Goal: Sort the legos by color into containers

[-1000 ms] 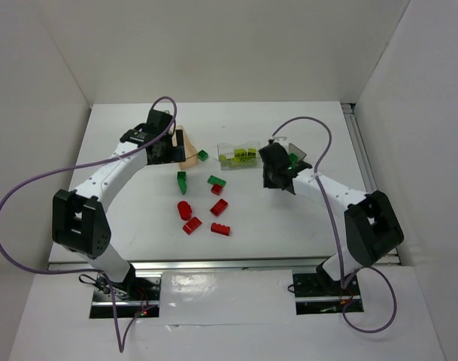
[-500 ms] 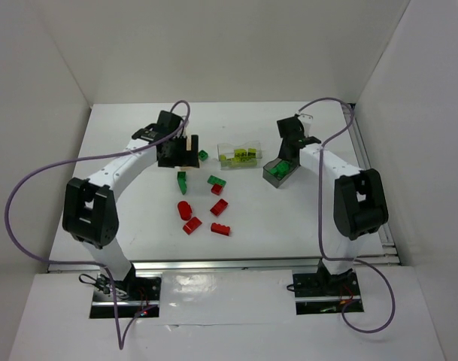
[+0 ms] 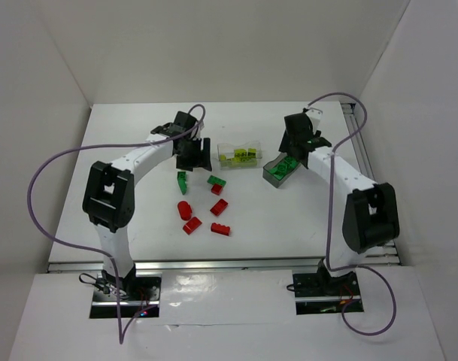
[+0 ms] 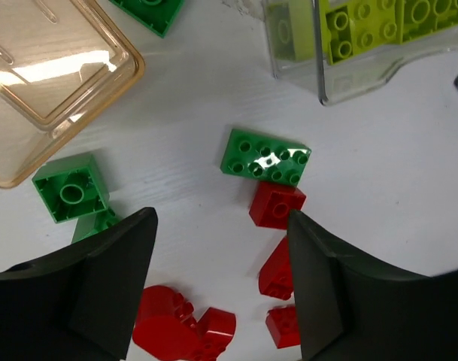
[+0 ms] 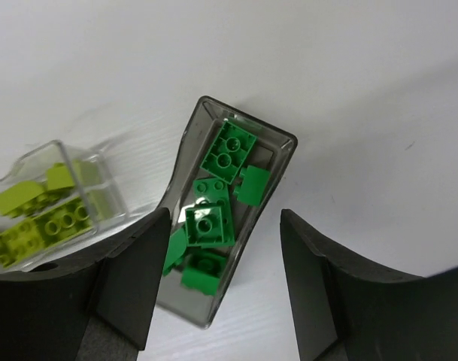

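My left gripper (image 3: 192, 153) (image 4: 221, 218) is open and empty, hovering above loose legos: a dark green brick (image 4: 264, 156), a red brick (image 4: 277, 204) and a rounded red piece (image 4: 180, 323). The peach container (image 4: 56, 75) lies to its upper left and looks empty. The clear container (image 3: 247, 144) (image 4: 349, 86) holds yellow-green bricks (image 4: 379, 22). My right gripper (image 3: 296, 144) (image 5: 225, 214) is open and empty above the dark grey container (image 3: 268, 174) (image 5: 285, 143), which holds several dark green bricks (image 5: 227, 154).
More red legos (image 3: 219, 206) and two dark green ones (image 3: 182, 181) lie scattered at mid-table. A green square brick (image 4: 71, 186) sits beside the peach container. The white enclosure walls stand close on both sides and at the back.
My left gripper has swung right, off the peach container and towards the clear one. My right gripper has drawn back from the grey container, which now shows its green bricks.
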### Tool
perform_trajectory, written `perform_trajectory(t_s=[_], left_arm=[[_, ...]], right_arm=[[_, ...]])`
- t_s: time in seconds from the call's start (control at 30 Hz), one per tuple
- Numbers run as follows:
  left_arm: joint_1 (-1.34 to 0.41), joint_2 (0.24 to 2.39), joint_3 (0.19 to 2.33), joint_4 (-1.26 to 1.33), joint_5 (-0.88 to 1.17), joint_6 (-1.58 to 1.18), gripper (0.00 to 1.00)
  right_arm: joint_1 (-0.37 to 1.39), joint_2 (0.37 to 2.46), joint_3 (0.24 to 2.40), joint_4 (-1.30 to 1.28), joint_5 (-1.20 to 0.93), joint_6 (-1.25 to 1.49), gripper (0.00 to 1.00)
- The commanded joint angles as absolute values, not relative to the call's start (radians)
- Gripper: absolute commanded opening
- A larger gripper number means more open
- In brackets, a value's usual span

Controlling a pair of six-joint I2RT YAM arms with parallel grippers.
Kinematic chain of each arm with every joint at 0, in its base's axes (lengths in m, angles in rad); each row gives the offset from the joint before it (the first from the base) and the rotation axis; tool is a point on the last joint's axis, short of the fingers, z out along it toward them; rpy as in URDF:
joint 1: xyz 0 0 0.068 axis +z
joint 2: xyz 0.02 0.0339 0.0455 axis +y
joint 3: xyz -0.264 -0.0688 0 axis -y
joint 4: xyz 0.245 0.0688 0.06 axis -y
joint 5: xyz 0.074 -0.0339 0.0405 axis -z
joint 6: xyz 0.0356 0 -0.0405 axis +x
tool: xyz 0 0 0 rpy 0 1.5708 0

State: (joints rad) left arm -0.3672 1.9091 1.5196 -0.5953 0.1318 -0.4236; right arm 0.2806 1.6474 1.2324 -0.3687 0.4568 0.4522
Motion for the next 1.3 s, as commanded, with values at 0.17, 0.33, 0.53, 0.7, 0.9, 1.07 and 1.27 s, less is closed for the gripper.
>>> perform_trajectory(t_s=[0.17, 0.33, 0.53, 0.7, 0.9, 1.07, 1.27], left_arm=[[-0.345, 2.032, 1.658, -0.609, 0.095, -0.5, 0.66], [-0.38, 2.031, 1.629, -0.618, 0.061, -0.48, 0.66], [-0.38, 1.987, 1.56, -0.618, -0.055, -0.48, 0.69], [-0.319, 1.997, 1.571, -0.646, -0.095, -0.462, 0.72], [-0.23, 1.997, 1.571, -0.617, -0.106, -0.5, 0.73], [-0.199, 2.006, 1.621, -0.627, -0.08, -0.491, 0.73], [-0.19, 1.889, 1.621, -0.679, -0.054, -0.48, 0.76]], right_arm=[[0.305, 1.398, 1.118, -0.437, 0.456, 0.488, 0.66], [0.314, 1.371, 1.108, -0.471, 0.446, 0.488, 0.66], [0.428, 1.39, 1.108, -0.407, 0.328, 0.413, 0.63], [0.632, 1.514, 1.216, -0.359, 0.307, 0.289, 0.63], [0.704, 1.653, 1.356, -0.308, 0.14, 0.221, 0.63], [0.723, 1.779, 1.459, -0.284, 0.115, 0.202, 0.63], [0.758, 1.96, 1.618, -0.284, 0.103, 0.158, 0.63]])
